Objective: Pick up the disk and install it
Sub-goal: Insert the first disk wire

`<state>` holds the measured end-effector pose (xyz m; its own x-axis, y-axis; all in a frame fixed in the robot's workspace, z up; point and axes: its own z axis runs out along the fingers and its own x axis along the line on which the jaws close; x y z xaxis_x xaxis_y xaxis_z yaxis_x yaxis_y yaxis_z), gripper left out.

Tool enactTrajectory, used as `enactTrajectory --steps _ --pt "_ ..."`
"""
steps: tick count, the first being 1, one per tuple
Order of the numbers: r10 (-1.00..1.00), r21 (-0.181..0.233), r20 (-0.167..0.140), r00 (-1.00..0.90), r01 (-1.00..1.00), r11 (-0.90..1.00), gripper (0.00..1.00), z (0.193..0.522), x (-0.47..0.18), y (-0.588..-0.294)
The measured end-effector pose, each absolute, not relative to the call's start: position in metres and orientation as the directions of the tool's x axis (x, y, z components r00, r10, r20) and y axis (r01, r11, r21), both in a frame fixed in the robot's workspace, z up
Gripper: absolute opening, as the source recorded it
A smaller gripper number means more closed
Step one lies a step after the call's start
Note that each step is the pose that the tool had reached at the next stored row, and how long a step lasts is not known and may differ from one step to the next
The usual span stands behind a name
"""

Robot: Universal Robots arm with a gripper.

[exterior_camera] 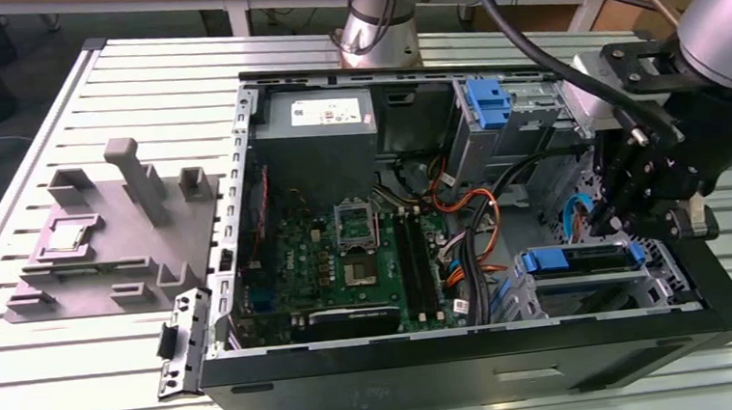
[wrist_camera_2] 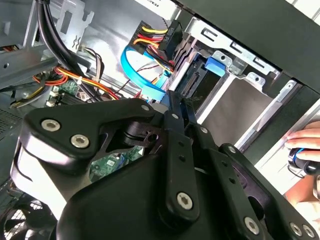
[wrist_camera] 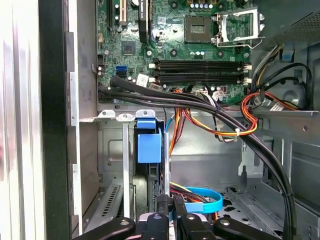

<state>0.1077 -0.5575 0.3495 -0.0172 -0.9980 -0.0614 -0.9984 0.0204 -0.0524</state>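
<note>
Looking into the open computer case point(exterior_camera: 480, 361), you see the disk point(wrist_camera: 149, 147) only edge-on. It stands in the drive cage point(wrist_camera: 112, 145) at the exterior view's lower right, its label face hidden. The gripper point(wrist_camera: 171, 201) hangs close by, fingers drawn almost together most likely with something thin between them; whether it touches the disk, you cannot tell. Black cables point(wrist_camera: 200, 106) and a blue ribbon cable point(wrist_camera: 202, 202) cross nearby. A hand point(wrist_camera_2: 305, 142) is cut off at the frame's edge.

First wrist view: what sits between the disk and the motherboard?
Black cable bundle and the drive cage's metal rim cross between disk and motherboard, in the first wrist view.
</note>
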Motion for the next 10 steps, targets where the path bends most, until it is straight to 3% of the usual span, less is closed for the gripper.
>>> enactTrajectory --steps 10 --pt "-0.998 -0.09 -0.062 -0.014 -0.996 0.02 0.16 0.3442 0.1014 -0.5615"
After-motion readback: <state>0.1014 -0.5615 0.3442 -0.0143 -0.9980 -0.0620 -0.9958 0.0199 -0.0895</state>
